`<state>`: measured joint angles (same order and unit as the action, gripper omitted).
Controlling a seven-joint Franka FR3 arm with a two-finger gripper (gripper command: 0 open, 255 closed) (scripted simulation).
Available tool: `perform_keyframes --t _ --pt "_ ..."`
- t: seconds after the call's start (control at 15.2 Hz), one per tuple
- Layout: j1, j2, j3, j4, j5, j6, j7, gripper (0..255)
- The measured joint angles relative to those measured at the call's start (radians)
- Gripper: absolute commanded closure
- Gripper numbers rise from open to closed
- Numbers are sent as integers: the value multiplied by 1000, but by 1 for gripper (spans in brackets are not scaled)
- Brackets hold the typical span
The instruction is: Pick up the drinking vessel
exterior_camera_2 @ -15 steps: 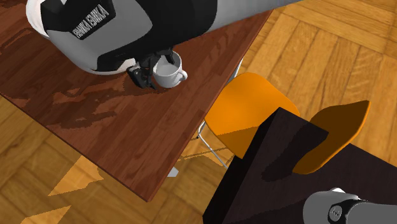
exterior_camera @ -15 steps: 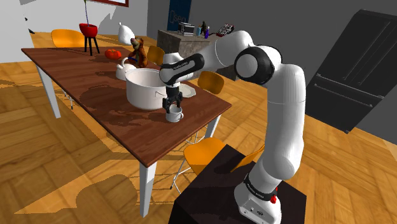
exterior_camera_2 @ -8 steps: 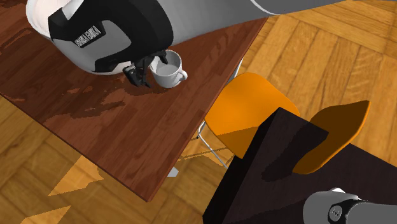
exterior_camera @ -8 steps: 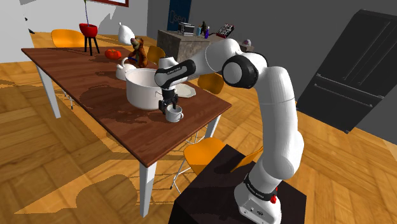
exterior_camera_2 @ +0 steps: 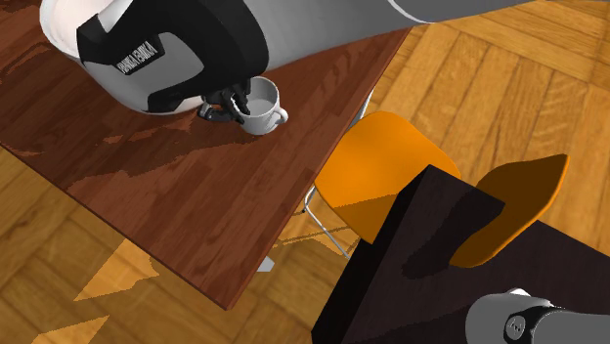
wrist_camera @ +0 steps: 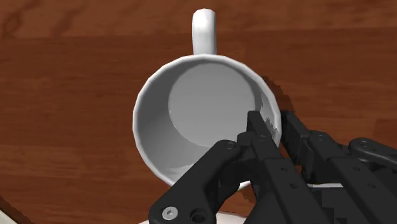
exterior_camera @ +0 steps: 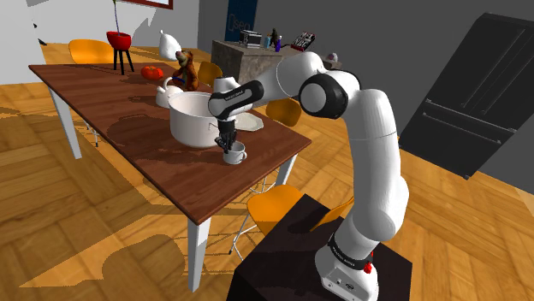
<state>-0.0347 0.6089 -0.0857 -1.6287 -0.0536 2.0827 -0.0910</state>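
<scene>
Step in hand: grasp, right at the pinch, lift not yet begun as far as I can judge.

White mug [wrist_camera: 191, 114] stands upright on the brown wooden table [exterior_camera: 120, 107], empty, base looks flat on the wood in the shoulder view. It sits near the table's edge, just beside a big white pot [exterior_camera: 192, 120].

Black gripper [wrist_camera: 272, 122] comes down from above onto the mug's rim. Jaws narrow, nearly together: one finger [wrist_camera: 256, 130] inside the cup, the other on the outer side, thin wall clasped between them. So a rim pinch on the wall, not a wrap around the body. The handle [wrist_camera: 203, 28] is off to the side of the pinch line, well apart from both fingers and free.

Contact looks made on both sides of the wall in the wrist view. How firmly it is held cannot be told.

Next move calls for: straight vertical lift, slow, wrist kept level. The pinch is off-centre, so the mug's weight will likely want to swing it about the fingers. Also clear the pot on the way up.
</scene>
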Motion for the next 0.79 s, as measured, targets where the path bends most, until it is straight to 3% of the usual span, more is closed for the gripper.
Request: perform_keyframes --t 0.26,0.79 --pt "-1 -6 1 -14 -1 24 -5 255" --pt "-2 5 1 12 -1 -17 -4 255"
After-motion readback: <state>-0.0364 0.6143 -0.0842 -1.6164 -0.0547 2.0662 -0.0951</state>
